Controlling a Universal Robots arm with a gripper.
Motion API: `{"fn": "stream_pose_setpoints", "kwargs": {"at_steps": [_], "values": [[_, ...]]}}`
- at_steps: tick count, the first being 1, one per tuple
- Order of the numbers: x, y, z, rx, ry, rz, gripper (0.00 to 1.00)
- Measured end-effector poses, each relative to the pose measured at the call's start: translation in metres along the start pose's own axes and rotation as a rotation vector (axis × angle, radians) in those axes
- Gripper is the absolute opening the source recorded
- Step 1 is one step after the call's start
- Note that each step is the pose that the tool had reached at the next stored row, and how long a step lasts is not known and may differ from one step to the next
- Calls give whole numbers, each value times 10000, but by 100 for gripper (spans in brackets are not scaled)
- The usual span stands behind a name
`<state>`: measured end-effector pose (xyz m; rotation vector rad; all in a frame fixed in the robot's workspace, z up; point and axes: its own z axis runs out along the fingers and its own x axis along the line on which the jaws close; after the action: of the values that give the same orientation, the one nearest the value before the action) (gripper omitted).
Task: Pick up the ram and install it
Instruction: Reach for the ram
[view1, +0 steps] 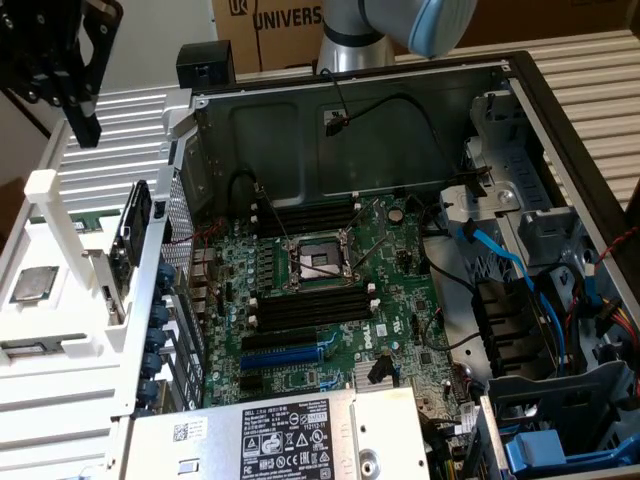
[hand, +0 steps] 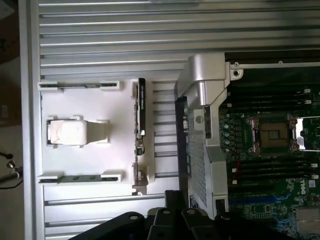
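Worktop (view1: 110, 130): ribbed metal, carried the case and holder.
Case (view1: 400, 110): open, lay flat, with the board (view1: 330, 300) inside and black slots (view1: 305, 305) either side of the socket.
Holder (view1: 60, 330): white, just outside the case wall, on the exterior view's left.
Hand (view1: 70, 90): hung high over the holder's far end, well apart from the ram. Cannot tell if released or clenched. Ram not in it.
Ram (view1: 134, 225): stood on edge in the holder, along two opposite edges, long axis at right angles to the case wall. It lay below the hand. Not yet installed.
Views: wrist view gave the ram (hand: 140, 120) edge-on, thin strips at the holder's top and bottom edges. Exterior view gave the height gap.
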<state>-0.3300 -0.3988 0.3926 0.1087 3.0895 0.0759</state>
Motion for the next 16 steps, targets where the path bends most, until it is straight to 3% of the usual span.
{"fn": "stream_pose_setpoints", "kwargs": {"at_steps": [16], "values": [[771, -54, -16, 4, -4, 0, 11]]}}
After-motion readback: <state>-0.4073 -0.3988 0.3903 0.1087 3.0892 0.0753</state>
